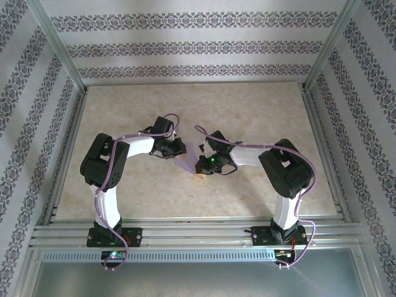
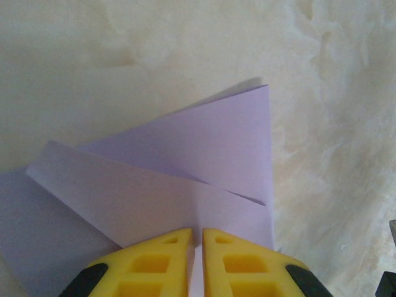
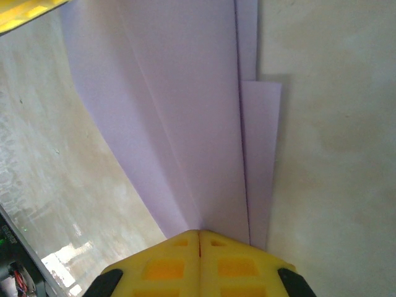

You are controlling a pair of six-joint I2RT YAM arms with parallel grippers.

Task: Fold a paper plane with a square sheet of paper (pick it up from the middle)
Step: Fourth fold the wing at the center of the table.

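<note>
Pressed together with no gap at the tips, the yellow fingers of the right gripper [image 3: 199, 234] pinch the narrow end of the folded lavender paper [image 3: 185, 93], which fans out from the tips in several overlapping layers with long straight creases. A yellow fingertip [image 3: 25, 12] of the other gripper shows at the paper's far corner in the right wrist view.

The left gripper [image 2: 198, 232] has its two yellow fingers drawn nearly shut, only a thin slit between them, and the paper runs beneath the tips (no pinch on the sheet, by the look of it). From there one triangular flap rises to a sharp corner, lying over a second, wider layer, with a diagonal fold line between the two.

Seen from above, the two grippers meet tip to tip over the middle of the beige marbled table [image 1: 260, 105], the paper stretched between them as a small pale wedge. Whether it touches the tabletop cannot be told.

The white left arm [image 1: 108, 185] and the white right arm [image 1: 286, 198] bend inward from their bases at the near edge, purple cables trailing along them. Patterned wallpaper [image 1: 185, 49] lines the enclosure behind.
</note>
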